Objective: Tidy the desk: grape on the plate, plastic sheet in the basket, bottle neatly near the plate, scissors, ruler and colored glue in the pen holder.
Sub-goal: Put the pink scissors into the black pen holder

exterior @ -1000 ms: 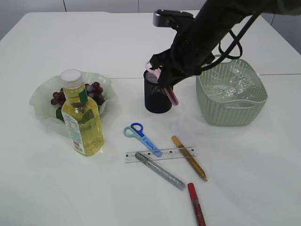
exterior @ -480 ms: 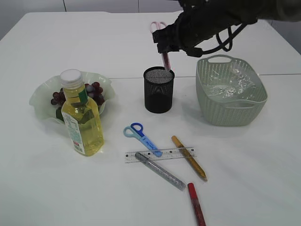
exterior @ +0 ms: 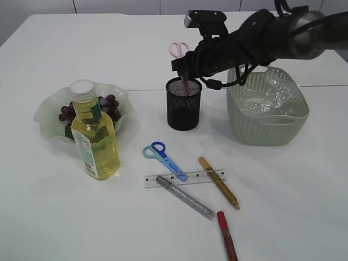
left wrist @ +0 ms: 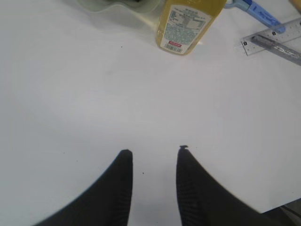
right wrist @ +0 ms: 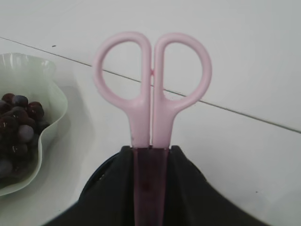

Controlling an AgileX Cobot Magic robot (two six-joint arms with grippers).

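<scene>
My right gripper (exterior: 188,69) (right wrist: 151,157) is shut on the pink scissors (exterior: 178,50) (right wrist: 151,89). It holds them upright, handles up, with the blades reaching down into the black mesh pen holder (exterior: 183,111). Blue scissors (exterior: 163,157), a clear ruler (exterior: 185,178) and silver (exterior: 186,198), gold (exterior: 218,182) and red (exterior: 227,235) glue pens lie on the table in front. The yellow bottle (exterior: 95,133) (left wrist: 186,21) stands by the green plate (exterior: 46,117) of grapes (exterior: 107,103). The plastic sheet (exterior: 270,95) lies in the green basket (exterior: 266,130). My left gripper (left wrist: 153,151) is open over bare table.
The plate (right wrist: 49,101) and grapes (right wrist: 19,125) show to the left in the right wrist view. The ruler (left wrist: 270,36) and blue scissors (left wrist: 261,12) show at the top right of the left wrist view. A table seam runs behind the holder.
My right gripper lifted the pink scissors from beside the holder, turned them upright above it, and has now lowered the blades into it.
</scene>
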